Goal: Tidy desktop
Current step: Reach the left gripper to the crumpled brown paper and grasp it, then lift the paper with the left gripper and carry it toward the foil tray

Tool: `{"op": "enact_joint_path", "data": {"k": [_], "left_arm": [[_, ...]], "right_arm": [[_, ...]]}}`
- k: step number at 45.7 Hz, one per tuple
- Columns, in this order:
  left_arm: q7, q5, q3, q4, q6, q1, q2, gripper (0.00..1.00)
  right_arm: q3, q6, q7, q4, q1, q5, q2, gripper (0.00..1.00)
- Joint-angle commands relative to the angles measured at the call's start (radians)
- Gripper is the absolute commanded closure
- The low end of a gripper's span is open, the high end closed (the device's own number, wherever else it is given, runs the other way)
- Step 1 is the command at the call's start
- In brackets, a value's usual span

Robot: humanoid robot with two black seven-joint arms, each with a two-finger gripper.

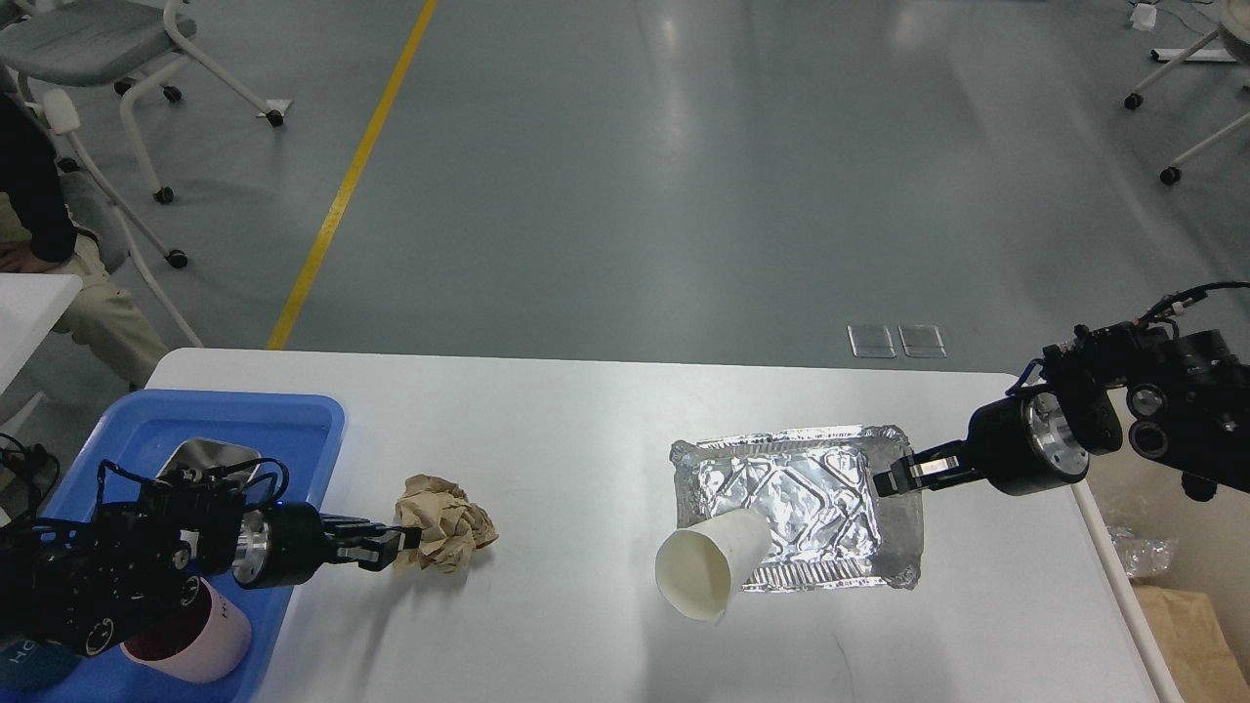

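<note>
The white desk [547, 430] fills the lower part of the view. By its left edge, the left claw [402, 543] is clamped on a crumpled brown paper ball [447, 535], just beside a blue tray [293, 430]. Toward the right edge, the right claw [891, 480] pinches the rim of a foil tray [830, 498]; a tipped white paper cup [705, 574] leans over that tray's near left corner.
</note>
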Motion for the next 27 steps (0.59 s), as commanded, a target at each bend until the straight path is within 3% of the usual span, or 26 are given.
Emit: {"op": "enact_joint_path", "data": {"k": [1,14,27], "left_arm": [[-0.013,-0.002,-0.002,0.000,0.002,-0.004,0.006,0.99],[-0.062,-0.021,-0.031,-0.075,0.000,-0.034,0.107,0.99],[-0.079,-0.034,-0.159,-0.340,-0.009,-0.030,0.256,0.98]], "right_arm": [[0.000,0.000,0.000,0.000,-0.001,-0.001,0.000,1.00],[-0.002,0.000,0.000,0.000,-0.008,-0.001,0.000,1.00],[-0.005,0.002,0.000,0.000,-0.008,0.001,0.001,1.00]]}}
